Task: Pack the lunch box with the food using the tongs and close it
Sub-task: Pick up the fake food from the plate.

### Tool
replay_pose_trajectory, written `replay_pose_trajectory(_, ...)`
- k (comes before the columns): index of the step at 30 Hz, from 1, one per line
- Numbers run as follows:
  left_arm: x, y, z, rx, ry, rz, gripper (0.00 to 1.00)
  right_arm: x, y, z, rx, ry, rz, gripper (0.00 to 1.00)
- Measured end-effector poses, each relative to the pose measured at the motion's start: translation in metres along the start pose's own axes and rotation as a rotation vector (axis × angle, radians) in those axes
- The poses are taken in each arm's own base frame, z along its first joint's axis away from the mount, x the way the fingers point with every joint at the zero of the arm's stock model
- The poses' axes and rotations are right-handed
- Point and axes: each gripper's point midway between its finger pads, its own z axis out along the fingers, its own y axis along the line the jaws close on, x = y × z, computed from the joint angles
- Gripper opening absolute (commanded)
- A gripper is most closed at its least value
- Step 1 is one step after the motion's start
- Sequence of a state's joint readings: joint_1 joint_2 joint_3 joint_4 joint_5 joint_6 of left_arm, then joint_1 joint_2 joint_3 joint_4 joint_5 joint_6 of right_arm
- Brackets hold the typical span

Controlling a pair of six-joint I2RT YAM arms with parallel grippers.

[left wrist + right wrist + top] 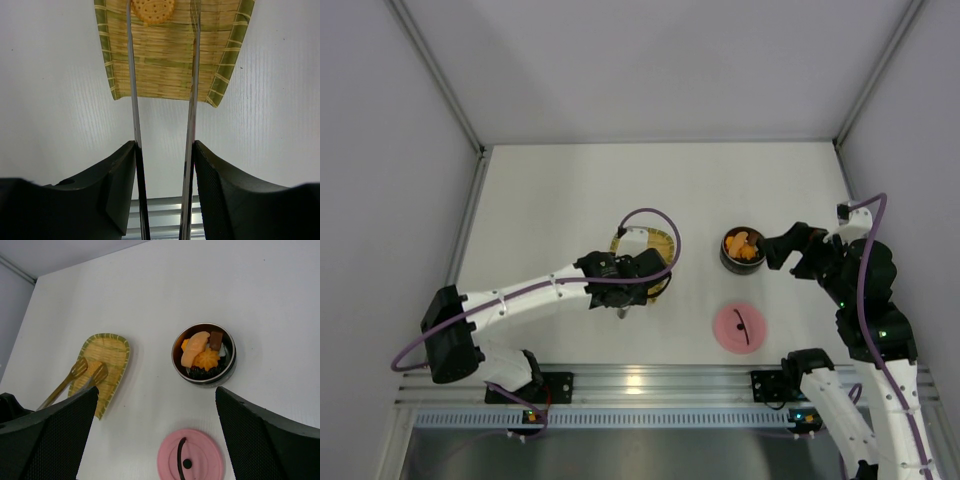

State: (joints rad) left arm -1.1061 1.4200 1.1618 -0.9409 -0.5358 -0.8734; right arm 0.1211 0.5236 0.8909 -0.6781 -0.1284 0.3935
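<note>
Gripping tongs [133, 100], left tool [165, 150] over tray [165, 75]; right tool [156, 392] wide beside lunch box [233, 357].

White table [570, 190], woven tray [114, 346], lunch box [204, 383], pink lid [201, 455]

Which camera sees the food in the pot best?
The right wrist view: it looks into the pot, showing orange, brown and dark pieces. The top view shows the food only smaller; the left wrist view misses it.
</note>
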Motion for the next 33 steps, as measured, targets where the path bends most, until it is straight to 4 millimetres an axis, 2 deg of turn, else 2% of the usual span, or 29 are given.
replay_pose_trajectory(9,0.003,-0.011,0.009,0.025,0.020,0.006,0.53,0.000,-0.001,0.000,0.003,-0.001,0.000,1.00)
replay_pose_trajectory(17,0.002,-0.002,0.017,0.000,0.028,-0.016,0.53,0.000,-0.001,0.000,0.004,-0.001,0.000,0.99)
replay_pose_trajectory(23,0.010,0.004,0.022,0.020,0.061,-0.045,0.51,0.000,-0.001,0.000,0.004,-0.001,0.000,0.99)
replay_pose_trajectory(33,0.015,-0.012,0.019,0.107,0.101,-0.051,0.44,0.000,-0.001,0.000,0.003,-0.001,0.000,1.00)
